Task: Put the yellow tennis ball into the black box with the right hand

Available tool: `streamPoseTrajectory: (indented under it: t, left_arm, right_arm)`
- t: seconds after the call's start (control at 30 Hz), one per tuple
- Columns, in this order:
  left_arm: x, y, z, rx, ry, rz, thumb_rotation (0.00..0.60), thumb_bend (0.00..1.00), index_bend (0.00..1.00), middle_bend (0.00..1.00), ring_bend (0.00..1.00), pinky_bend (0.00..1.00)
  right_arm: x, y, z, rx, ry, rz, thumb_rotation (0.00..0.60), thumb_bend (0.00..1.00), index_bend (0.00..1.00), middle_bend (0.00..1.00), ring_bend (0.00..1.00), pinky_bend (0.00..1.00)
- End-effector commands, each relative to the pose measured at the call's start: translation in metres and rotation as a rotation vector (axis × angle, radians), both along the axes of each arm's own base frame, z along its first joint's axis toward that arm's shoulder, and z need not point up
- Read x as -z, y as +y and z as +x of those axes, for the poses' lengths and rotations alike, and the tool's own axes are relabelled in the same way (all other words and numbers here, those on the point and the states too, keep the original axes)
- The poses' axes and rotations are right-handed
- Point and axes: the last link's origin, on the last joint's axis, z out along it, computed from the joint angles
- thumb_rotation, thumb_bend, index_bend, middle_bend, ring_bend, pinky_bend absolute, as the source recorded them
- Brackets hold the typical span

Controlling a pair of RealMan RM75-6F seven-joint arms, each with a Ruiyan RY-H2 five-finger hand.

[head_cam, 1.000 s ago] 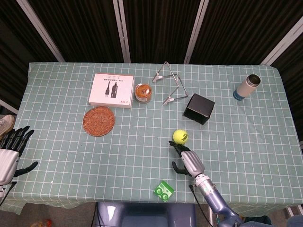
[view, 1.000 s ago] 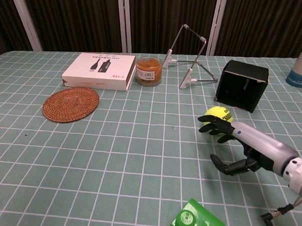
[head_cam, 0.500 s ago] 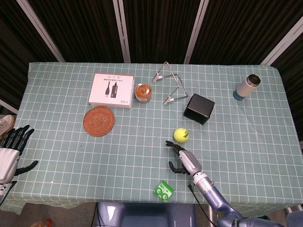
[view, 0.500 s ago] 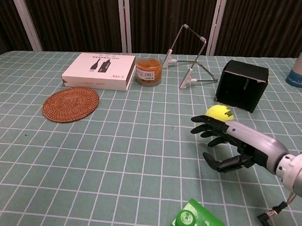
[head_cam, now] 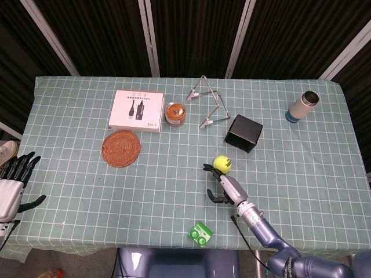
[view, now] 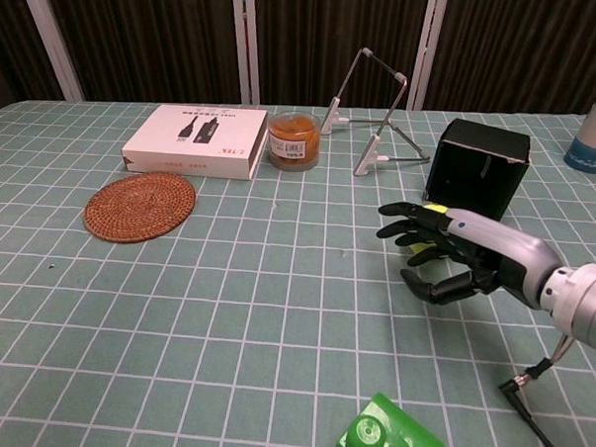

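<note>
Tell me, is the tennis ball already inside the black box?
No, the tennis ball lies on the tablecloth in front of the black box, beside the right hand.

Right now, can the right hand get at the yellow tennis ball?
Probably yes. The right hand is open and right beside the yellow tennis ball, with nothing between them. The black box stands behind the ball, out of the way.

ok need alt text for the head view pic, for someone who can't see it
Top-down view of a green checked table: the robot's right hand, fingers spread, reaches at a yellow tennis ball lying just short of a black box. The left hand is held open above the table's left edge.
</note>
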Motion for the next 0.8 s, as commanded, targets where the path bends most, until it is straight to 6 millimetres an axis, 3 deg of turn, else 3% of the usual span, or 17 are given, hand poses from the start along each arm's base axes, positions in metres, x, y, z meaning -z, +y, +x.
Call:
streamPoseTrajectory:
  t: [0.03, 0.8]
  left_arm:
    - [0.001, 0.001, 0.0, -0.006, 0.003, -0.003, 0.6, 0.12, 0.0, 0.01, 0.04, 0.06]
    - [0.007, 0.01, -0.002, -0.027, 0.016, -0.015, 0.6, 0.12, 0.0, 0.01, 0.04, 0.06]
  right_arm:
    - [-0.003, -0.006, -0.006, 0.006, 0.018, -0.009, 0.6, 0.57, 0.0, 0.14, 0.11, 0.16]
    - [-0.015, -0.036, -0.037, 0.028, 0.14, -0.056, 0.6, 0.57, 0.0, 0.14, 0.09, 0.15]
